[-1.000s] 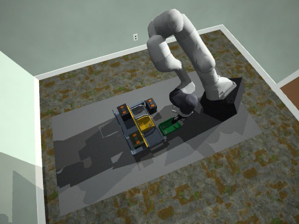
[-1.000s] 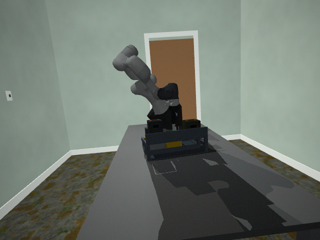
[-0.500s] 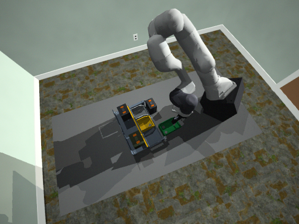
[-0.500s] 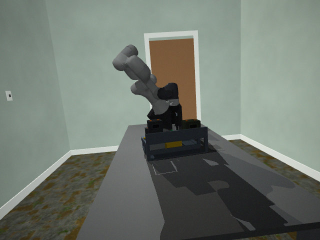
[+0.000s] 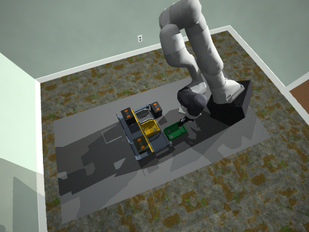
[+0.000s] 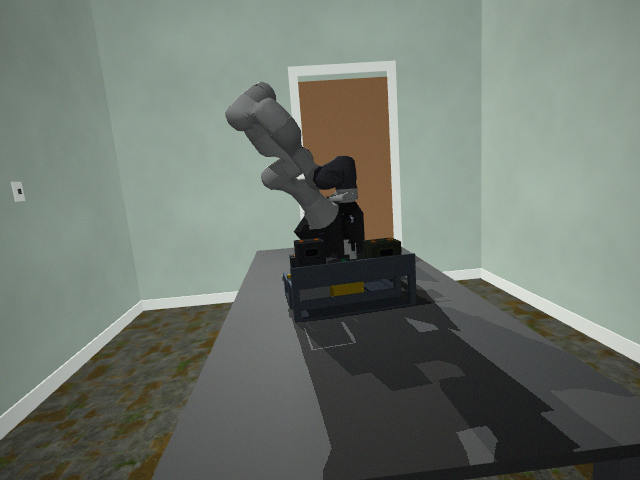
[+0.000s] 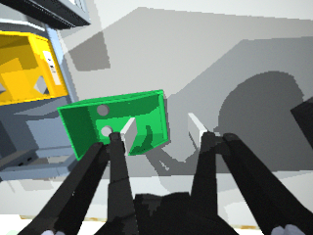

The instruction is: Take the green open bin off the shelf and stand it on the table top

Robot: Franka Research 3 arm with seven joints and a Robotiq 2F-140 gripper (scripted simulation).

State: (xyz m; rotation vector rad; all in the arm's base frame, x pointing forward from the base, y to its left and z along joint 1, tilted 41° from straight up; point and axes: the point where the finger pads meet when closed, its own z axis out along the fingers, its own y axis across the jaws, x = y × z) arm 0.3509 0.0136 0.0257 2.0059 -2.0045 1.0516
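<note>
bright green open bin point(image 7: 117, 124), two pale discs inside, sits on the table under the released gripper point(image 7: 163, 129)

Even light, hard-edged shadows — coarse pixels

The bin point(image 5: 175, 131) sits on the table point(image 5: 231, 139), beside the shelf point(image 5: 159, 144).

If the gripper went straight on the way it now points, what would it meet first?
Probably the green bin's end wall: the gripper straddles it, one pad inside, the other outside, fingers open and holding nothing. Beyond that lies the table top. Depth is hard to judge.
</note>
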